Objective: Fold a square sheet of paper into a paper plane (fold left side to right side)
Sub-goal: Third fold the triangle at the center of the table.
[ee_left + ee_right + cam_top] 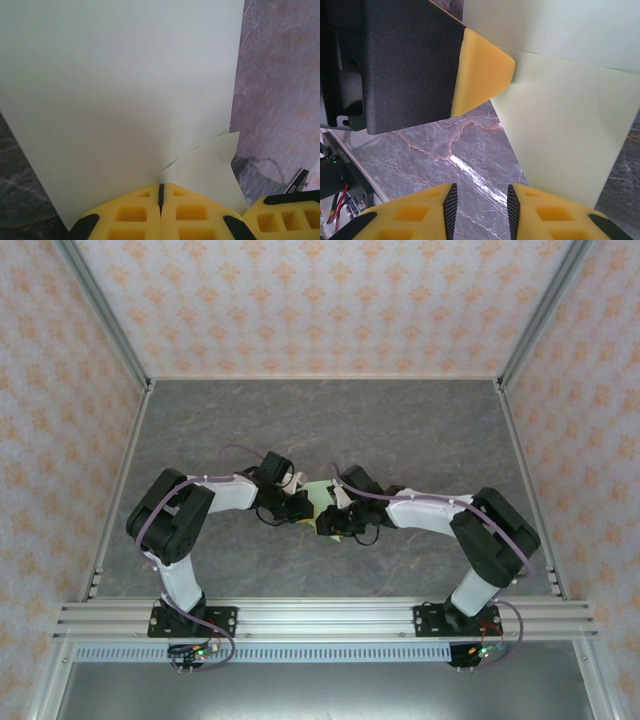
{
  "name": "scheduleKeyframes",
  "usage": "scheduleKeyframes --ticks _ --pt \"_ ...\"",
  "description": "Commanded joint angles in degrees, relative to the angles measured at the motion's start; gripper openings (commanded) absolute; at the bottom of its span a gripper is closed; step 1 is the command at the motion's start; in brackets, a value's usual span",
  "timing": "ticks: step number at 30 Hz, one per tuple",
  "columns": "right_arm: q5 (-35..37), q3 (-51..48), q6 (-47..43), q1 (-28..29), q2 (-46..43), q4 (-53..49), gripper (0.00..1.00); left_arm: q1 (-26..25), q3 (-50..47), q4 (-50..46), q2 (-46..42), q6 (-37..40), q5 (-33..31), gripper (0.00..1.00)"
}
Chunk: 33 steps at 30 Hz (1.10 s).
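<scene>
Left wrist view: left tool clamped on the square sheet of paper, right tool part-open and empty, so it should grip squarely before folding across.

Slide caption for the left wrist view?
Left fingers pinched shut on the edge of the pale-green paper, a small flap raised beside them, above the table.

grey veined table is sitting under the square sheet of paper near its middle; can't tell whether the sheet is touching it. an aluminium rail is running along the near edge.
</scene>
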Motion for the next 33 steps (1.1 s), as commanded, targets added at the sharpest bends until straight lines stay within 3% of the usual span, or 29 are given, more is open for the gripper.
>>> scheduleKeyframes --ticks 1,33 --pt "-1.07 -1.34 1.05 0.04 1.50 1.34 0.36 -0.52 -2.16 -4.18 2.65 1.54 -6.10 0.05" --pt "1.72 -4.21 0.49 0.59 1.31 0.09 0.35 -0.54 -1.91 -4.00 3.60 1.55 -6.37 0.04"
